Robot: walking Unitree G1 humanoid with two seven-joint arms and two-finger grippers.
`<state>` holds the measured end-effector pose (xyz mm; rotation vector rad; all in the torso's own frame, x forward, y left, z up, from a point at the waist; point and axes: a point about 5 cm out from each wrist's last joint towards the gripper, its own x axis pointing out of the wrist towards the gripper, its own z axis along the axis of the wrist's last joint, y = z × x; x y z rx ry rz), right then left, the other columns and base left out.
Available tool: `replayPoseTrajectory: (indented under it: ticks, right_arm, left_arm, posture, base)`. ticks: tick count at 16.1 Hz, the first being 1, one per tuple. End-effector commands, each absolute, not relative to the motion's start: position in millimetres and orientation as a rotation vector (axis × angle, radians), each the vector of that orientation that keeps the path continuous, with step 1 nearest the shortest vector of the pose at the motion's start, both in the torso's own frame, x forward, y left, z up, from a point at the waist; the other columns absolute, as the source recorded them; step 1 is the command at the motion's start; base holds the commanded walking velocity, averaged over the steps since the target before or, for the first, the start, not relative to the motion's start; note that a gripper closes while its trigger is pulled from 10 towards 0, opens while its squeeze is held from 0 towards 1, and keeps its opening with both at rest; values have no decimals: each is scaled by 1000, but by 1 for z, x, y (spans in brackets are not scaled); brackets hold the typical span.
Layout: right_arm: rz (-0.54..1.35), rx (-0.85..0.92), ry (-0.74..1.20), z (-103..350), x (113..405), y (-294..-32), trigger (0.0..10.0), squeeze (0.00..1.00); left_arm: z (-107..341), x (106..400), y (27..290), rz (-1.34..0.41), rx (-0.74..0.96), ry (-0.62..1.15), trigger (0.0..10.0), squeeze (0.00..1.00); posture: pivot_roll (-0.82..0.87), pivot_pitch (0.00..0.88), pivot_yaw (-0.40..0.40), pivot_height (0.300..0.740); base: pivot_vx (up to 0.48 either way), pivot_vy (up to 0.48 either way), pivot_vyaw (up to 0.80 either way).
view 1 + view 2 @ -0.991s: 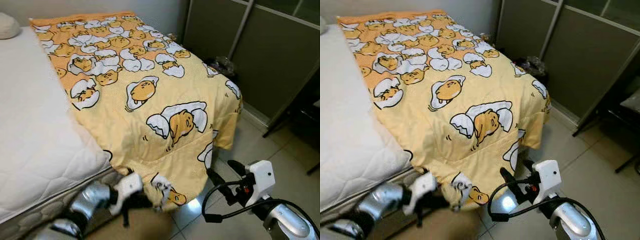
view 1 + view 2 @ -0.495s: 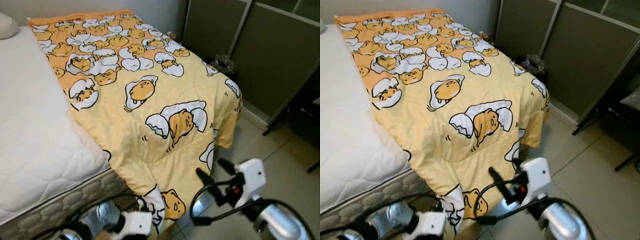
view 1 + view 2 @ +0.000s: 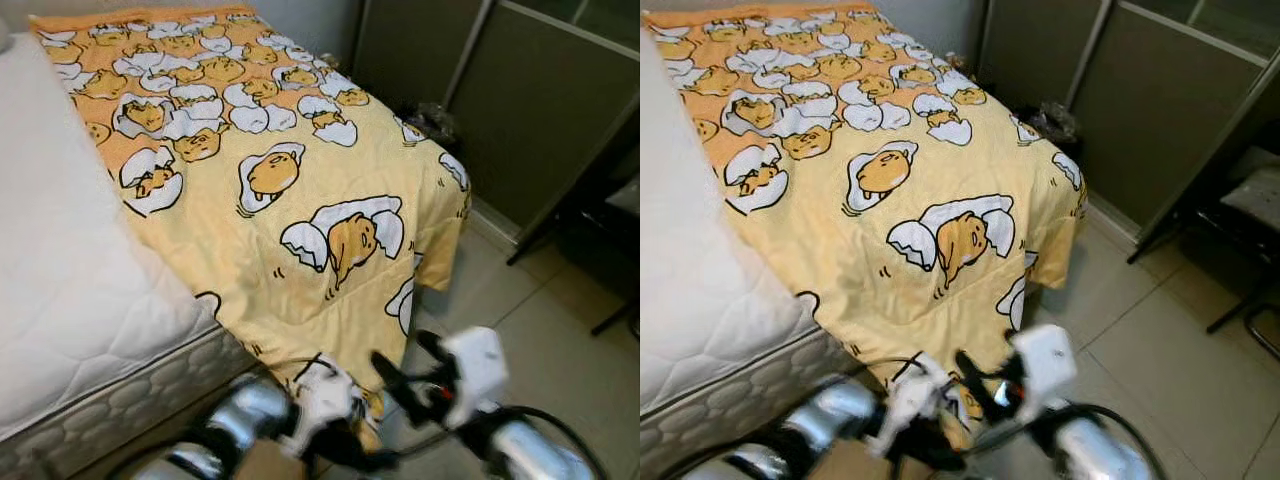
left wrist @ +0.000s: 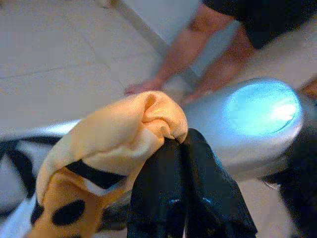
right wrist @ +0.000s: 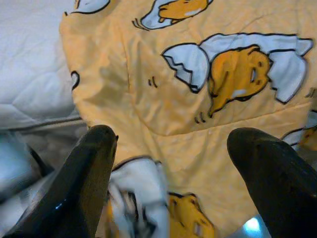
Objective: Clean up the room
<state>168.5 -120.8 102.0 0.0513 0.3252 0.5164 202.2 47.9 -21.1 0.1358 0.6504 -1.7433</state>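
Even, soft indoor light across the head views, blanket (image 3: 290,190) and mattress (image 3: 70,290) sharp, both arms motion-blurred at the lower edge, dark corner at right, bright glare spot on silver arm (image 4: 262,106), near fingers (image 5: 84,183) out of focus

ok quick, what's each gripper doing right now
Left gripper: shut on a corner of the yellow blanket, low at the bed's foot.
Right gripper: open, holding nothing, facing the blanket's hanging edge.

We see a yellow-orange blanket (image 3: 300,200) printed with white eggshells and orange cartoon yolks; a white quilted mattress (image 3: 60,290); pale floor tiles (image 3: 540,320); dark grey-green wardrobe doors (image 3: 540,120).
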Motion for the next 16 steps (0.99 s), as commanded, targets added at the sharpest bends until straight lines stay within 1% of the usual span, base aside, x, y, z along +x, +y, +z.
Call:
replayPoseTrajectory:
  ticks: [1,2,3,4,6,7,8,9,10,11,12,13,14,16]
  right_arm:
    - [507,32,337,103,169,-113,10000,16]
    - [504,39,344,103,167,-100,10000,16]
    - [485,56,367,103,162,-88,10000,12]
    - [482,59,372,103,161,-85,10000,12]
    - [484,77,391,103,162,-66,10000,16]
    - [494,81,392,102,170,-50,10000,16]
    - [500,77,386,102,175,-44,10000,12]
    - [493,71,379,102,177,-63,10000,16]
    - [468,65,378,103,174,-103,10000,12]
    - [425,27,376,100,165,-166,10000,12]
    - [401,21,384,92,162,-186,10000,16]
    - [384,25,400,75,160,-196,10000,12]
    - [387,27,404,69,160,-193,10000,16]
    - [404,30,394,65,165,-181,10000,12]
  left_arm:
    - [-25,192,39,-1807,137,690,0,0]
    - [-26,184,31,-1852,125,704,0,0]
    - [-33,168,28,-1906,125,751,0,0]
    - [-34,166,30,-1911,126,757,0,0]
    - [-40,161,41,-1885,99,791,0,0]
    - [-40,166,52,-1865,88,800,0,0]
    - [-40,168,59,-1852,104,812,0,0]
    - [-40,171,67,-1847,130,832,0,0]
    - [-40,171,71,-1855,151,840,0,0]
    - [-42,172,83,-1868,251,868,0,0]
    - [-44,171,88,-1865,315,873,0,0]
    - [-47,169,92,-1841,355,865,0,0]
    - [-49,168,91,-1813,356,850,0,0]
    - [-49,178,75,-1610,289,792,0,0]
  posture:
    - [-362,84,-100,740]
    - [-372,94,-98,740]
    - [-384,108,-92,740]
    - [-384,108,-93,740]
    - [-368,109,-96,740]
    - [-351,106,-93,740]
    - [-345,95,-84,740]
    - [-334,85,-66,740]
    - [-334,85,-66,740]
    - [-321,64,-43,740]
    - [-318,62,-41,740]
    - [-308,52,-30,740]
    - [-302,49,-29,740]
    - [-286,39,-32,740]
  base:
    - [0,0,0]
    - [0,0,0]
    - [0,0,0]
    - [0,0,0]
    - [0,0,0]
    - [0,0,0]
    - [0,0,0]
    - [0,0,0]
    - [0,0,0]
    - [0,0,0]
    - [0,0,0]
    - [0,0,0]
    - [0,0,0]
    - [0,0,0]
